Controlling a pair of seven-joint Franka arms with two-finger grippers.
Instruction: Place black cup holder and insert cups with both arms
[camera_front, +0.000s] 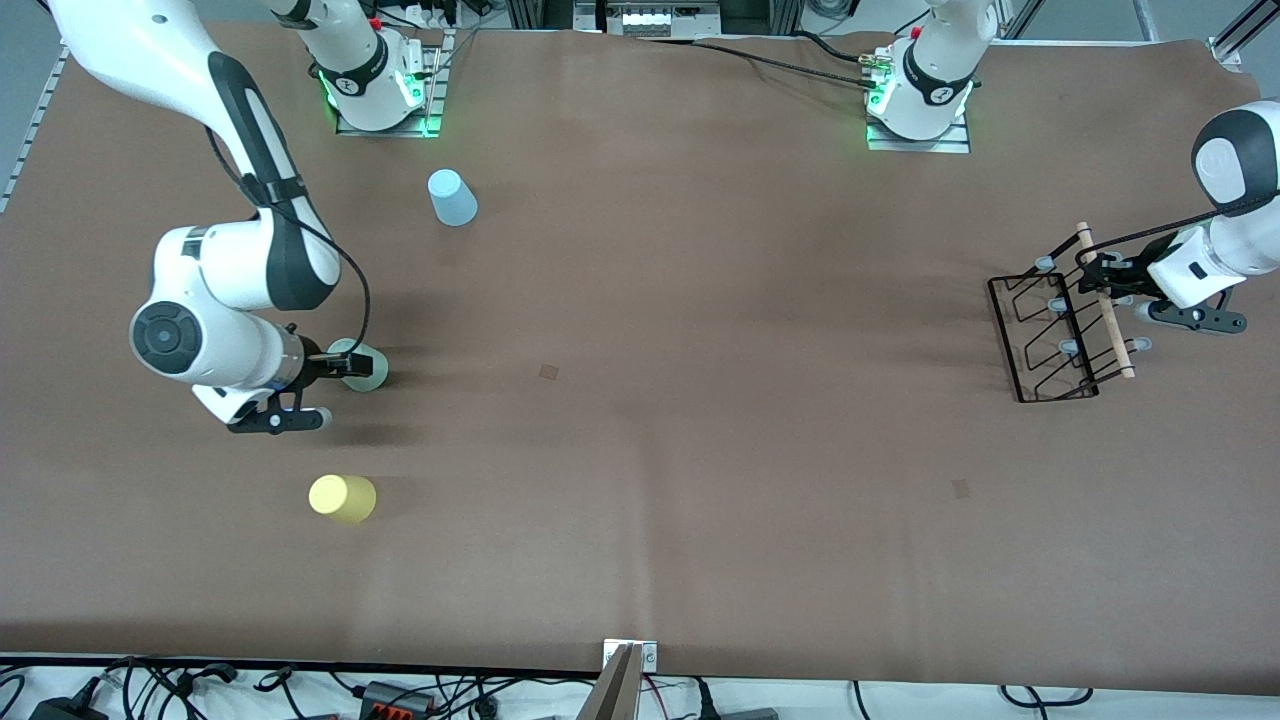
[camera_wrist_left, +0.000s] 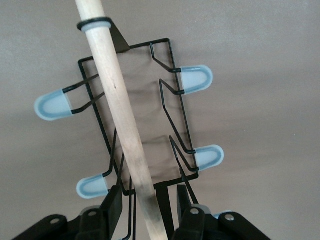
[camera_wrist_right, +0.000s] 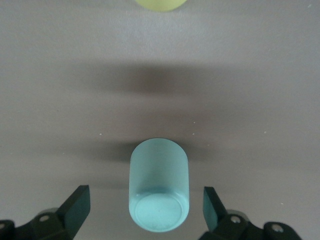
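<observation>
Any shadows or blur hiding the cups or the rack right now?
Front view: soft shadows trail beside the green cup and black cup holder, hiding nothing. Right wrist view: a dark shadow band crosses the table; the yellow cup is cropped. Left wrist view: the wooden handle looks sharp.

Matt plastic cups (camera_front: 452, 197); black wire holder (camera_front: 1050, 335), wooden rod (camera_wrist_left: 122, 120); matt table (camera_front: 700, 450).
</observation>
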